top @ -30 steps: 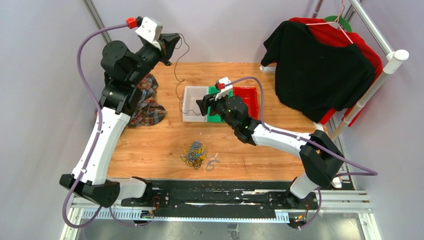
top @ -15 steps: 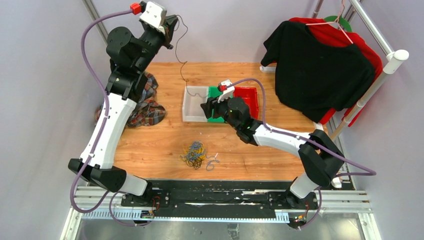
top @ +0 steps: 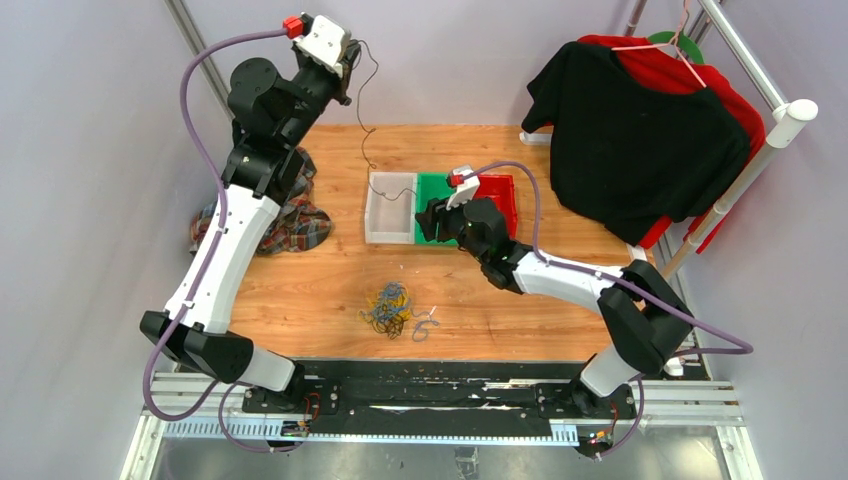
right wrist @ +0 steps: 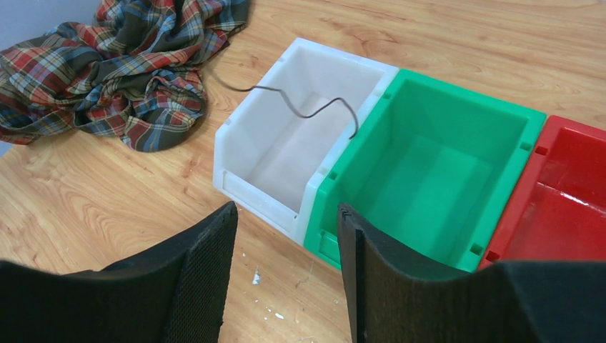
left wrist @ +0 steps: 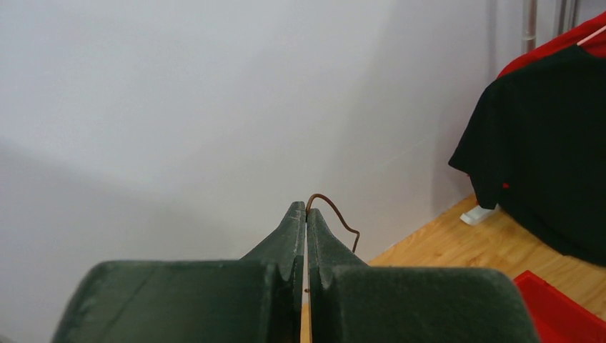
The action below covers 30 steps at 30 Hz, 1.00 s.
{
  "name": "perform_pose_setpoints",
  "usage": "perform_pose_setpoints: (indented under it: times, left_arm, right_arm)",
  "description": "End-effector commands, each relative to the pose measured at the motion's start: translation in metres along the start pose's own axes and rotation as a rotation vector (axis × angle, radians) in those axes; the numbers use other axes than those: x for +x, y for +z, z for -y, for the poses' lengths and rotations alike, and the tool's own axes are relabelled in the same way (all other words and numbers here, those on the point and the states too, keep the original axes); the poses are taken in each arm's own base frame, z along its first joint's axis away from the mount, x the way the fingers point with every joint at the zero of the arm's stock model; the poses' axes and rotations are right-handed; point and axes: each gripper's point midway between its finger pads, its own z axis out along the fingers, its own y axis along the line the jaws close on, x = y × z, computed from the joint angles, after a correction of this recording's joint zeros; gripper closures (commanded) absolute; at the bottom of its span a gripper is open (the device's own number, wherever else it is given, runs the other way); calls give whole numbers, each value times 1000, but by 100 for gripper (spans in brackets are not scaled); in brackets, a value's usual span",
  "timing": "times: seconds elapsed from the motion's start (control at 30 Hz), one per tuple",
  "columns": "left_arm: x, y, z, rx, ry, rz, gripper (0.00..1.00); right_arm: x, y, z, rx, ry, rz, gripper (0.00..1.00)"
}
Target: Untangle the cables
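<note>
A tangled pile of yellow, blue and dark cables (top: 388,308) lies on the wooden table near the front. My left gripper (top: 350,62) is raised high at the back left, shut on one thin dark brown cable (top: 366,120) that hangs down to the white bin (top: 388,232). In the left wrist view the jaws are closed with the cable (left wrist: 334,212) curling out at the tips (left wrist: 306,207). The cable's lower end (right wrist: 307,107) hangs over the white bin (right wrist: 250,187). My right gripper (right wrist: 286,214) is open and empty, near the bins' front.
A green bin (top: 430,188) and a red bin (top: 498,196) stand beside the white one. A plaid cloth (top: 290,215) lies at the left. Black and red shirts (top: 640,140) hang on a rack at the right.
My left gripper has moved slightly back with the dark cable, keeping its lower end over the white bin. My right gripper has come down a little, still near the bins.
</note>
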Motion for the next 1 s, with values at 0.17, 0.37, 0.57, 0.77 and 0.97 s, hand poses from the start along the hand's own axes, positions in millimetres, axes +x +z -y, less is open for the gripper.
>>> perform_pose_setpoints:
  times: [0.17, 0.37, 0.57, 0.77, 0.97]
  left_arm:
    - [30, 2, 16, 32, 50, -67, 100]
    - [78, 4, 43, 90, 49, -173, 100]
    - [112, 11, 70, 153, 14, -267, 100]
    - [144, 13, 78, 161, 11, -339, 100]
    - [200, -13, 117, 240, -161, -534, 100]
  right_arm:
    - [-4, -13, 19, 38, 30, 10, 48]
    - [-5, -22, 26, 55, 39, 17, 48]
    - [-1, -31, 33, 75, 51, 22, 49]
    - [-1, -36, 38, 90, 53, 20, 50]
    - [0, -42, 45, 116, 59, 21, 51]
